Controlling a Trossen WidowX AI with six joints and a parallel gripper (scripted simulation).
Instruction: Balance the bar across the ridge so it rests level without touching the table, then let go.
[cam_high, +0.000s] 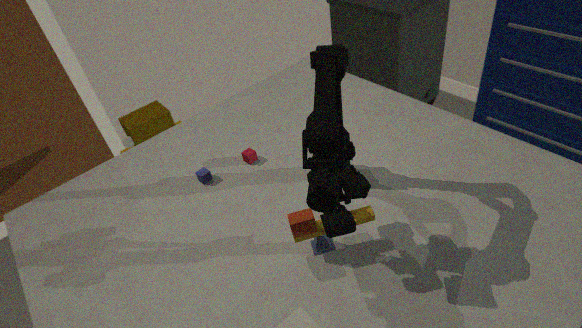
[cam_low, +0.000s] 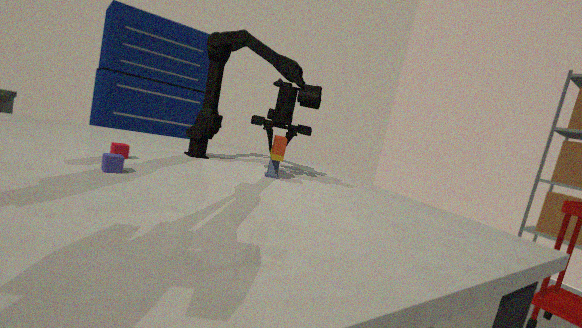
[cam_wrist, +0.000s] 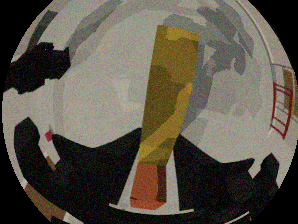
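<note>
The yellow bar (cam_high: 365, 215) (cam_low: 278, 157) (cam_wrist: 170, 75) carries an orange block (cam_high: 302, 224) (cam_low: 279, 145) (cam_wrist: 148, 182) on one end. My gripper (cam_high: 338, 226) (cam_low: 278, 149) (cam_wrist: 158, 135) is shut on the bar, holding it nearer the block end than the bare end. The small blue-grey ridge (cam_high: 323, 245) (cam_low: 273, 170) stands on the table directly under the bar, towards the block end. The bar looks about level and its ends are off the table. Whether its underside touches the ridge's top edge I cannot tell. The ridge is hidden in the wrist view.
A red cube (cam_high: 249, 156) (cam_low: 120, 150) and a blue-purple cube (cam_high: 204, 175) (cam_low: 113, 163) lie on the table away from the bar, on the left in the top and exterior views. The table's near edge (cam_low: 460, 295) shows at the lower right of the exterior view.
</note>
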